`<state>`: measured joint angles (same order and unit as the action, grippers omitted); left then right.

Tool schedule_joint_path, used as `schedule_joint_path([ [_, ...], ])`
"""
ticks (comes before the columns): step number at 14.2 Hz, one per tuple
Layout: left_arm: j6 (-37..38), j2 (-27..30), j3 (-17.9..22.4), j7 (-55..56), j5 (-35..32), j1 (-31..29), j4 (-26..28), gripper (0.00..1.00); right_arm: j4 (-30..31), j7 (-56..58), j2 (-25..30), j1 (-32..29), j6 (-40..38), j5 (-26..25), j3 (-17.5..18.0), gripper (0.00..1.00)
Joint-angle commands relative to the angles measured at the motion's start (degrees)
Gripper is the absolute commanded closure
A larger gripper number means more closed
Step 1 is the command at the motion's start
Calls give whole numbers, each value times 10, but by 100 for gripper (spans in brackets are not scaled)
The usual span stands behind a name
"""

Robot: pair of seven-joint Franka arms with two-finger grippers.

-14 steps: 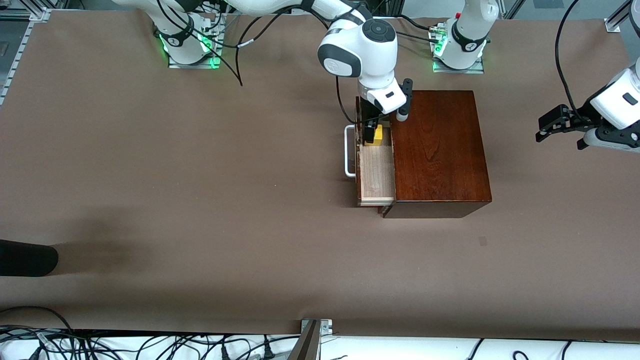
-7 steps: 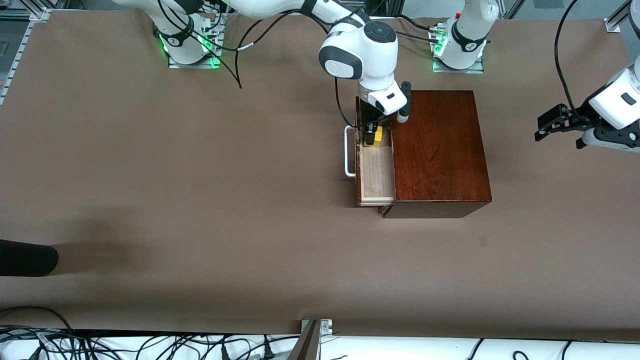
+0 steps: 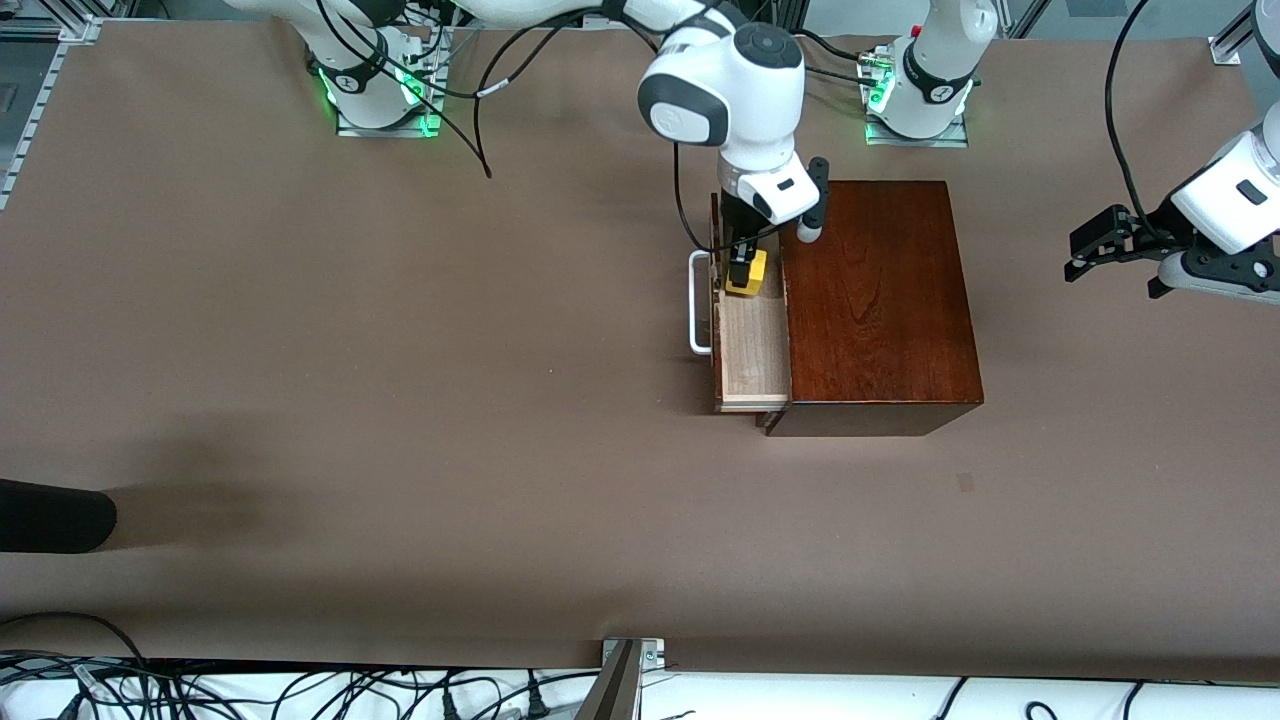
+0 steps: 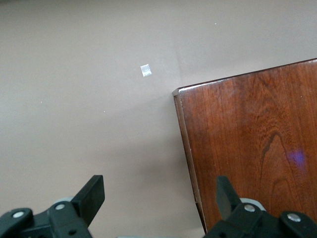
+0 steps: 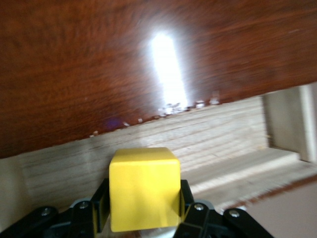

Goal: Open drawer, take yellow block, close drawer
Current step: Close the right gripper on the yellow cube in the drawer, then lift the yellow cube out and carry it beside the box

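The dark wooden box (image 3: 880,300) stands on the table with its drawer (image 3: 752,350) pulled out toward the right arm's end, showing a pale wood floor and a white bar handle (image 3: 698,305). My right gripper (image 3: 742,272) reaches down into the drawer's end farther from the front camera and is shut on the yellow block (image 3: 752,274). The right wrist view shows the yellow block (image 5: 143,186) clamped between the right gripper's (image 5: 142,201) black fingers, above the drawer floor (image 5: 223,144). My left gripper (image 3: 1105,245) hangs open over the table beside the box; in the left wrist view the left gripper (image 4: 158,191) holds nothing.
A black rounded object (image 3: 55,515) pokes in at the right arm's end of the table, nearer the front camera. A small grey mark (image 3: 965,483) lies on the table near the box. Cables run along the table's near edge (image 3: 300,690).
My right gripper has closed on the yellow block and its wrist has risen slightly. The left arm has hardly moved.
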<state>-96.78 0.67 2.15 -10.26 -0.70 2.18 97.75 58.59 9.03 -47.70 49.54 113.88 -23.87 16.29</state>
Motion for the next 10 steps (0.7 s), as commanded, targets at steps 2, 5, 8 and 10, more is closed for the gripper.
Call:
schedule_joint_path([
  [2,8,-1,-2,5,0,2,-12,0,-14,-8,52,-27,-54,59,-4,100],
  [5,9,-1,-2,5,0,2,-12,0,-13,-65,110,-58,-142,88,-12,100],
  [8,9,-1,-2,5,0,1,-12,0,-12,-89,160,-110,-190,92,-48,100],
  [10,9,-1,-3,5,0,2,-12,0,-11,-82,187,-163,-223,96,-49,100],
])
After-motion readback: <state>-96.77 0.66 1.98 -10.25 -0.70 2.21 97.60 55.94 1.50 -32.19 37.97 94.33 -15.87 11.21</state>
